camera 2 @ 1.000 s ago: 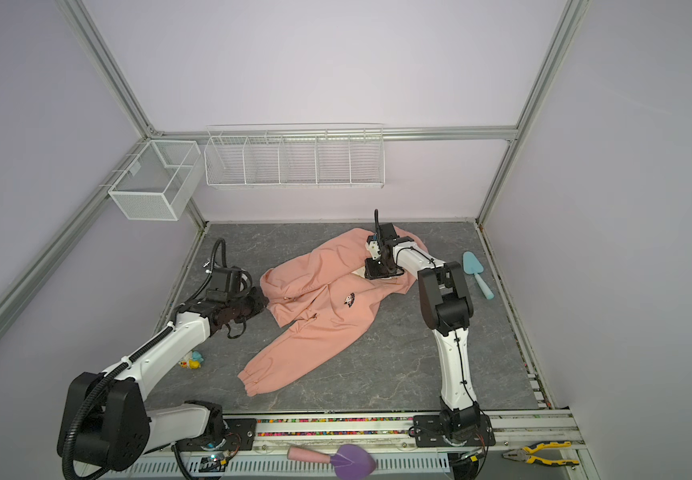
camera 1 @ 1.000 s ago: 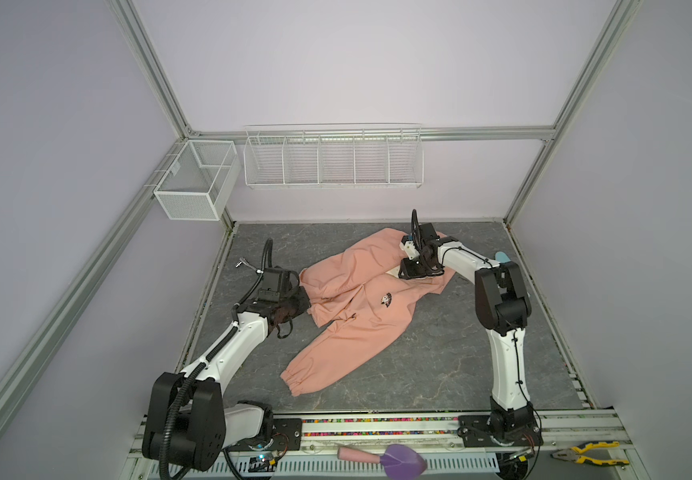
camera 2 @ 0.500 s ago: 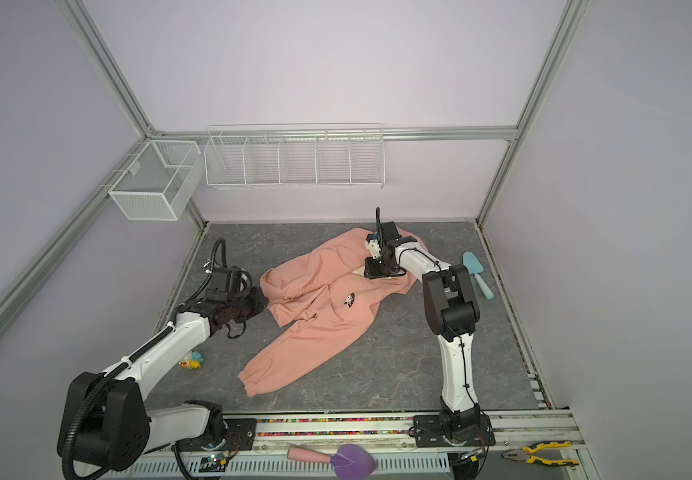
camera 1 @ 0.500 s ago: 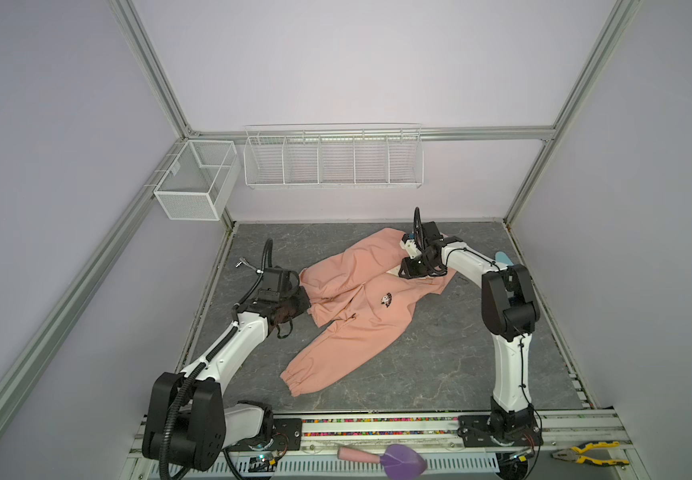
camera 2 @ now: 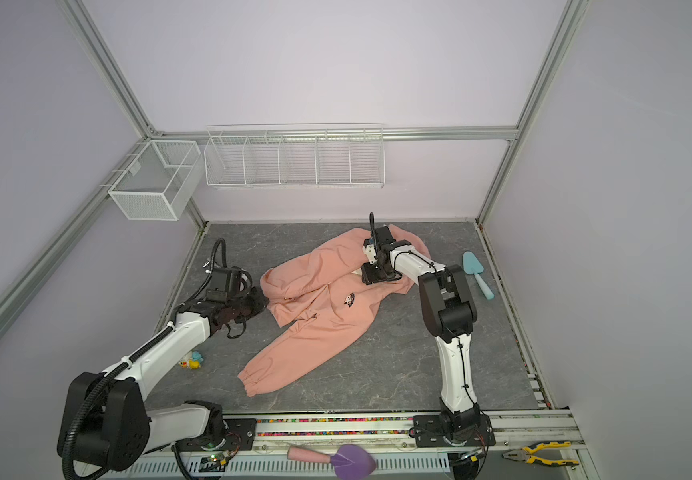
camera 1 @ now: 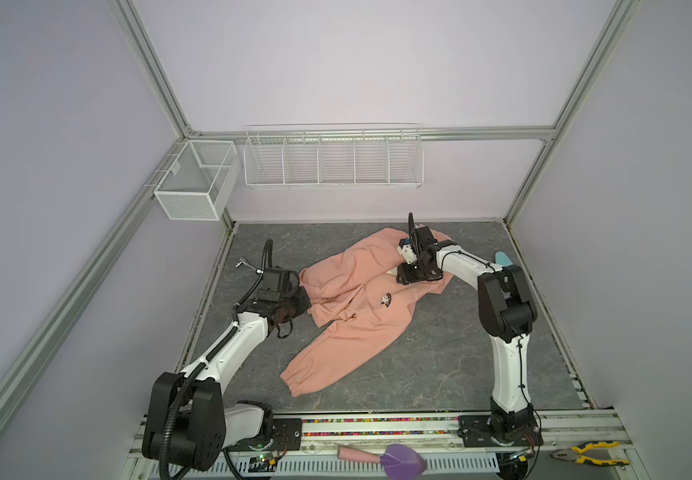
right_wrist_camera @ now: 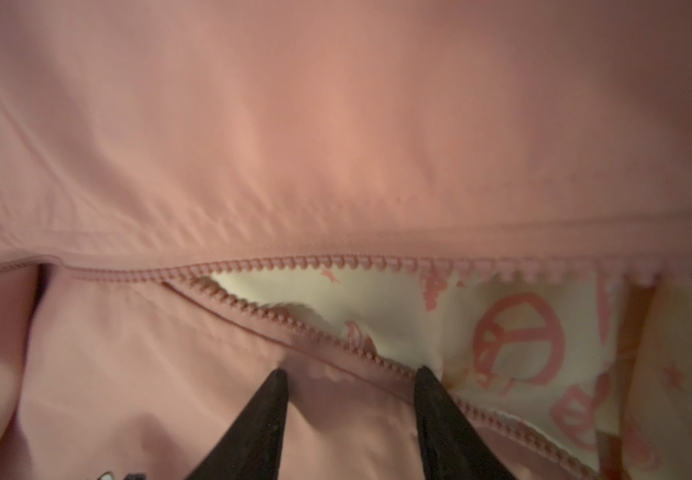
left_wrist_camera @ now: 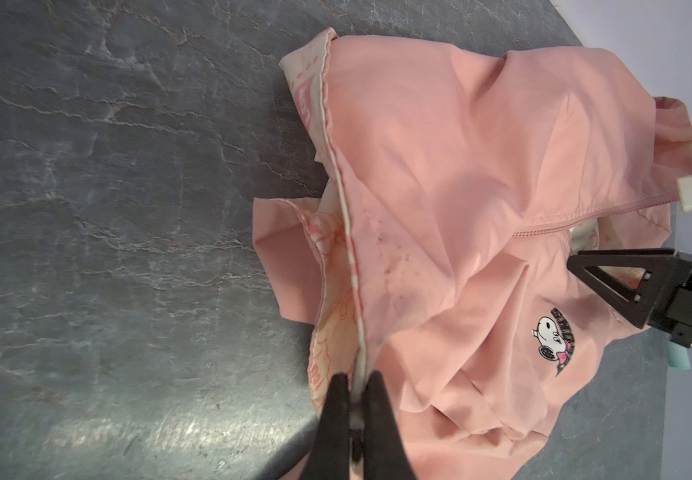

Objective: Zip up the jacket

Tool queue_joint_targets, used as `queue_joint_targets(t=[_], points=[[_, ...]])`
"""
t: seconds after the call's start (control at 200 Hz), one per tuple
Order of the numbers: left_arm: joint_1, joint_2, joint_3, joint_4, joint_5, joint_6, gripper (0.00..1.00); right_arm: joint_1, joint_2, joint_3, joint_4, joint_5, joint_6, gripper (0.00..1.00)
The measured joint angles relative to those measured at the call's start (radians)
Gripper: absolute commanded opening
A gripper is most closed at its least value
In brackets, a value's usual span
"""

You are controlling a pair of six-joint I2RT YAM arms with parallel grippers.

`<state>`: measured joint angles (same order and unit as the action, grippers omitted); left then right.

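Left wrist view has the left gripper [left_wrist_camera: 354, 388] pressed tight on the jacket [left_wrist_camera: 460, 166], right on its pale front edge strip, so that's a proper pinch. The edge runs off from the fingertips in a fairly straight line, with cream patterned lining [left_wrist_camera: 331, 332] peeking out beside it. Further out on the pink front there's the little cartoon dog badge [left_wrist_camera: 554, 340].

Over on the right wrist view, the right gripper [right_wrist_camera: 352, 374] has its jaws spread. Both tips are down on the pink fabric, one of them sitting right at the lower row of zipper teeth [right_wrist_camera: 294, 322], and nothing looks clamped between them. The two rows of teeth are parted here, with lining showing in the gap, and they meet further along.

In both top views the jacket [camera 1: 352, 328] lies rumpled and only partly zipped on the grey tabletop [camera 1: 439, 353], around the middle and towards the back. The left gripper [camera 1: 304, 301] is at its left end and the right gripper [camera 1: 408, 276] is on its far right part. One sleeve stretches towards the front, ending in a gathered cuff [camera 1: 294, 380]. A blue scoop [camera 2: 477, 274] lies off to the right of the right arm, apart from the jacket.
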<state>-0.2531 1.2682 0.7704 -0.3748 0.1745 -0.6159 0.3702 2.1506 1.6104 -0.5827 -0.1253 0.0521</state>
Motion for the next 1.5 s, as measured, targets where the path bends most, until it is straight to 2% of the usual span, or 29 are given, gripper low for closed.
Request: queue_joint_targets(t=[0.15, 0.245, 0.505, 0.6, 0.86, 1.125, 1.31, 1.35, 1.5], points=[[0.000, 0.000, 0.000, 0.002, 0.003, 0.000, 0.00, 0.001, -0.006, -0.006, -0.006, 0.049, 0.001, 0.56], [0.000, 0.000, 0.000, 0.003, 0.004, 0.000, 0.00, 0.001, -0.014, -0.006, -0.014, 0.076, 0.003, 0.54], [0.002, 0.000, 0.000, 0.003, 0.005, 0.000, 0.00, 0.001, -0.015, -0.021, -0.020, 0.092, 0.031, 0.18], [0.004, 0.000, 0.000, 0.002, 0.003, 0.000, 0.00, -0.002, -0.015, -0.034, -0.011, 0.088, 0.048, 0.07], [0.032, -0.022, 0.000, -0.001, -0.020, 0.000, 0.00, -0.038, -0.046, -0.053, 0.000, 0.080, 0.095, 0.07], [0.104, -0.042, 0.008, -0.002, -0.046, 0.000, 0.00, -0.082, -0.062, -0.053, -0.001, 0.126, 0.112, 0.07], [0.120, -0.042, 0.033, 0.000, -0.047, 0.000, 0.00, -0.109, -0.063, -0.053, -0.012, 0.145, 0.129, 0.07], [0.120, -0.042, 0.034, 0.002, -0.045, 0.000, 0.00, -0.115, -0.064, -0.055, -0.018, 0.147, 0.134, 0.13], [0.121, -0.034, 0.034, 0.003, -0.026, 0.000, 0.00, -0.123, -0.111, -0.081, -0.037, 0.131, 0.167, 0.43]])
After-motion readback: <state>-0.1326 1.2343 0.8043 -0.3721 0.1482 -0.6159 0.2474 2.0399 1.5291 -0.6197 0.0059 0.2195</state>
